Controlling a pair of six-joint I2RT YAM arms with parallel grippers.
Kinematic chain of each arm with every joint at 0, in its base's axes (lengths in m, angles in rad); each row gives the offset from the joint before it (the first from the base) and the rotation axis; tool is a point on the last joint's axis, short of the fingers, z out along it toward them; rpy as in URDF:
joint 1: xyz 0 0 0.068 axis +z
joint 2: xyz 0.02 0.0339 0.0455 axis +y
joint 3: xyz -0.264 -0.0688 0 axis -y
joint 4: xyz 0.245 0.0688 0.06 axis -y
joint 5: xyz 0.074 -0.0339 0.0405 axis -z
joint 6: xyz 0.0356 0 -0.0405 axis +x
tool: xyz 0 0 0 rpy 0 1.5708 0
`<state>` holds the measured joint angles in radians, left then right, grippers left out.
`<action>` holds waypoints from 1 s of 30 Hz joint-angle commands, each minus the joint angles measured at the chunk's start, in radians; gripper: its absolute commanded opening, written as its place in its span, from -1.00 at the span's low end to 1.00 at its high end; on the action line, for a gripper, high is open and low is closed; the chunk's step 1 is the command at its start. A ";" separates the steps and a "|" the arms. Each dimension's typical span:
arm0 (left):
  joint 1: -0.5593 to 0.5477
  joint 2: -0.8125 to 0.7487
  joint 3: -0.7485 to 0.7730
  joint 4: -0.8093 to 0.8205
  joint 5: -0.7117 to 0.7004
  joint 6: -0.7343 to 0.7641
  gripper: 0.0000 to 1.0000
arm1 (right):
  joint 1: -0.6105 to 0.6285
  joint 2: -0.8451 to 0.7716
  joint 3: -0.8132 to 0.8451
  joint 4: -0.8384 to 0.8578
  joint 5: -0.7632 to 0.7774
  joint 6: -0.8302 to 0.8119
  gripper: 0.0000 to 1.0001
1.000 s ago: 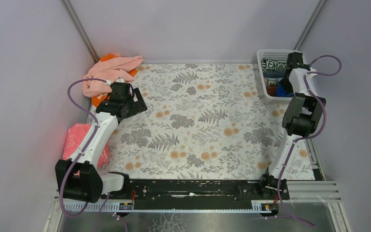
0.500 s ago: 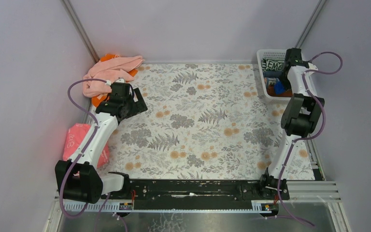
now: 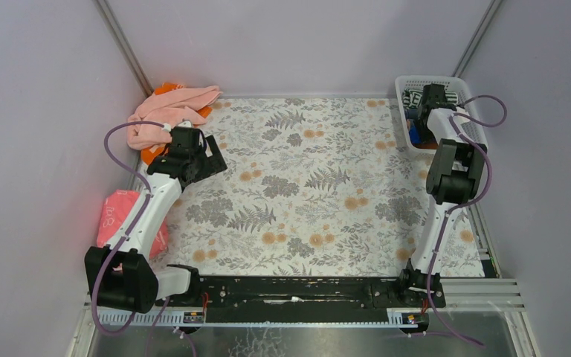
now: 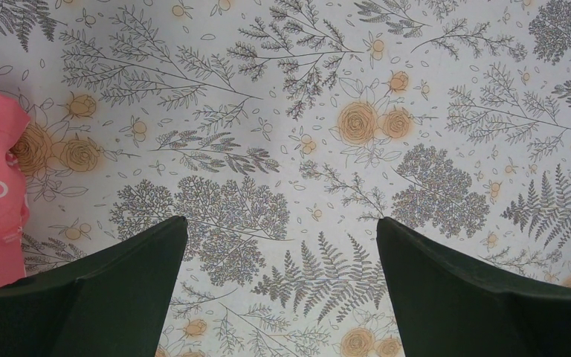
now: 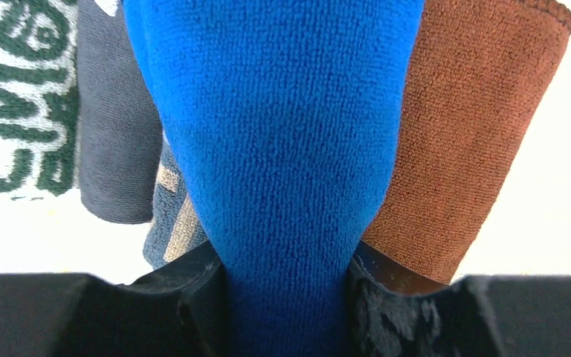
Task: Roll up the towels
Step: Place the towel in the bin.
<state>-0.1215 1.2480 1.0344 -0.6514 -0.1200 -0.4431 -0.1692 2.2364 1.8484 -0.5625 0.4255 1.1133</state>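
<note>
The right end effector [image 5: 282,297] is seen reached into the white basket [image 3: 416,78], which is set in the far right corner of the tabletop [image 3: 305,193], close against the right wall. Its fingers [image 5: 201,290] are closed tightly on a blue towel [image 5: 282,134], which is pinched narrow at the grip and widens away from it. A brown towel [image 5: 468,134] is pressed against the blue towel's right edge, and a grey towel [image 5: 115,149] lies at its left edge, with a green-and-white lettered towel [image 5: 15,97] beyond that. Free room is left inside the basket around the grip.

The left end effector [image 4: 279,290] is held wide apart above the tabletop near its left edge, with nothing between the fingers. A pink towel [image 3: 175,108] is heaped in the far left corner over an orange towel [image 3: 166,88], both against the left wall. A pink printed cloth [image 3: 115,212] lies at the tabletop's left edge. The broad middle of the tabletop is crossed by neither arm.
</note>
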 commanded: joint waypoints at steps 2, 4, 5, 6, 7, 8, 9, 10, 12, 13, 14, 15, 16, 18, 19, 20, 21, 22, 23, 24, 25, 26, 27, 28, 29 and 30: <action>0.008 -0.007 -0.016 0.026 -0.005 0.007 0.97 | 0.004 -0.015 -0.106 0.138 -0.057 0.090 -0.71; 0.009 -0.009 -0.017 0.027 -0.004 0.007 0.97 | 0.004 -0.007 -0.104 0.132 -0.059 0.091 -0.66; 0.009 -0.010 -0.016 0.028 -0.004 0.007 0.97 | 0.004 -0.013 -0.113 0.126 -0.053 0.096 -0.64; 0.010 -0.010 -0.019 0.027 -0.005 0.007 0.97 | 0.004 -0.027 -0.128 0.125 -0.043 0.101 -0.60; 0.010 -0.012 -0.019 0.027 -0.007 0.007 0.97 | 0.004 -0.043 -0.152 0.139 -0.037 0.105 -0.52; 0.010 -0.012 -0.020 0.027 -0.006 0.007 0.97 | 0.004 -0.065 -0.174 0.151 -0.031 0.107 -0.43; 0.012 -0.014 -0.021 0.027 -0.007 0.007 0.97 | 0.004 -0.083 -0.191 0.155 -0.021 0.109 -0.35; 0.011 -0.014 -0.021 0.027 -0.006 0.006 0.97 | 0.004 -0.101 -0.196 0.152 -0.008 0.110 -0.30; 0.011 -0.016 -0.020 0.029 0.000 0.005 0.97 | 0.004 -0.129 -0.196 0.140 0.017 0.107 -0.21; 0.012 -0.017 -0.020 0.029 0.004 0.004 0.97 | 0.004 -0.141 -0.196 0.134 0.023 0.107 -0.12; 0.013 -0.017 -0.020 0.031 0.006 0.004 0.97 | 0.004 -0.151 -0.196 0.134 0.025 0.104 -0.02; 0.012 -0.019 -0.021 0.030 0.007 0.003 0.97 | 0.004 -0.160 -0.196 0.136 0.025 0.102 0.02; 0.013 -0.021 -0.022 0.030 0.009 0.003 0.97 | 0.004 -0.169 -0.196 0.137 0.023 0.101 0.06; 0.015 -0.023 -0.022 0.031 0.011 0.003 0.98 | 0.004 -0.182 -0.196 0.144 0.018 0.094 0.14; 0.014 -0.024 -0.023 0.032 0.012 0.001 0.98 | 0.004 -0.186 -0.196 0.144 0.017 0.091 0.25; 0.014 -0.026 -0.024 0.032 0.015 0.000 0.98 | 0.004 -0.188 -0.196 0.138 0.018 0.090 0.34; 0.015 -0.026 -0.025 0.034 0.019 -0.001 0.98 | 0.004 -0.190 -0.196 0.131 0.019 0.090 0.41; 0.015 -0.028 -0.027 0.035 0.025 -0.002 0.98 | 0.004 -0.193 -0.196 0.125 0.020 0.092 0.51; 0.016 -0.027 -0.029 0.036 0.028 -0.004 0.98 | 0.004 -0.198 -0.196 0.117 0.022 0.094 0.59; 0.016 -0.027 -0.030 0.036 0.030 -0.005 0.98 | 0.004 -0.205 -0.196 0.116 0.022 0.097 0.63; 0.016 -0.029 -0.031 0.036 0.032 -0.006 0.98 | 0.004 -0.215 -0.220 0.121 0.022 0.099 0.67; 0.016 -0.029 -0.032 0.038 0.034 -0.007 0.98 | 0.004 -0.227 -0.231 0.123 0.022 0.103 0.75; 0.015 -0.030 -0.034 0.038 0.034 -0.008 0.98 | 0.004 -0.236 -0.240 0.126 0.022 0.107 0.80; 0.016 -0.031 -0.034 0.038 0.034 -0.008 0.98 | 0.004 -0.245 -0.244 0.127 0.022 0.107 0.88; 0.016 -0.031 -0.033 0.038 0.035 -0.008 0.98 | 0.004 -0.255 -0.247 0.125 0.025 0.107 1.00; 0.017 -0.032 -0.033 0.038 0.035 -0.009 0.98 | 0.004 -0.262 -0.249 0.124 0.027 0.105 0.99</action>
<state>-0.1150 1.2366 1.0107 -0.6491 -0.0933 -0.4442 -0.1699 2.0552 1.6173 -0.3882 0.4137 1.2060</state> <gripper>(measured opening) 0.986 0.970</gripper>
